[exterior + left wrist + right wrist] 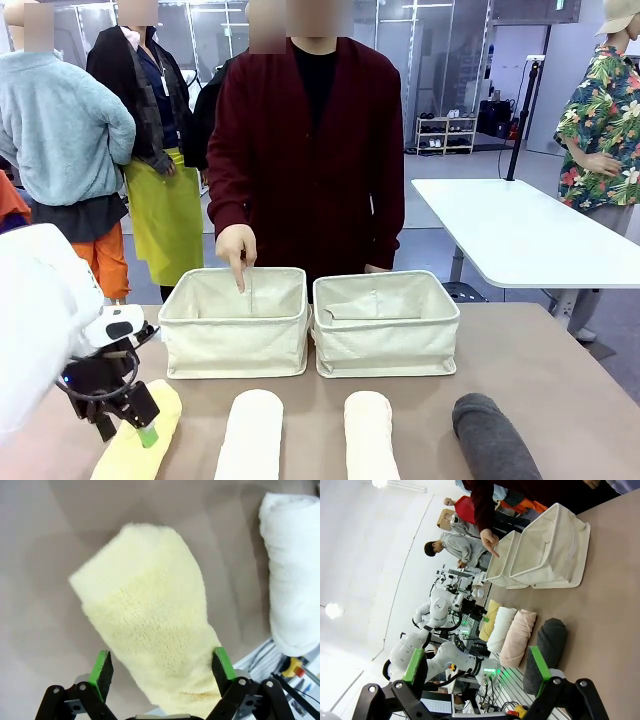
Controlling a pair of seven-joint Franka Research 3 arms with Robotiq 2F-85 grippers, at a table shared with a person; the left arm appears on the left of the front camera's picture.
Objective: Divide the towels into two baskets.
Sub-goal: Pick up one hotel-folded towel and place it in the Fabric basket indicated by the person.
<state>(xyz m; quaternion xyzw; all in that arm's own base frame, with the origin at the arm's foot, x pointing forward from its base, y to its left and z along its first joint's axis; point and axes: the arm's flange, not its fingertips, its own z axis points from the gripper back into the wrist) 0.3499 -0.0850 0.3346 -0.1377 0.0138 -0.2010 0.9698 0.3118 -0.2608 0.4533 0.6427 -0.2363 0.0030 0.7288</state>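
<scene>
Four rolled towels lie in a row along the near table edge: pale yellow, white, cream-pink and dark grey. Behind them stand two cream canvas baskets, left and right, side by side. My left gripper is open just over the yellow towel, whose near end lies between the green pads. My right gripper is open and holds nothing; it is raised off to the side, looking across at the grey towel and the baskets.
A person in a dark red cardigan stands at the far edge, with one hand pointing a finger down into the left basket. The white towel lies close beside the yellow one. Bare brown tabletop lies right of the baskets.
</scene>
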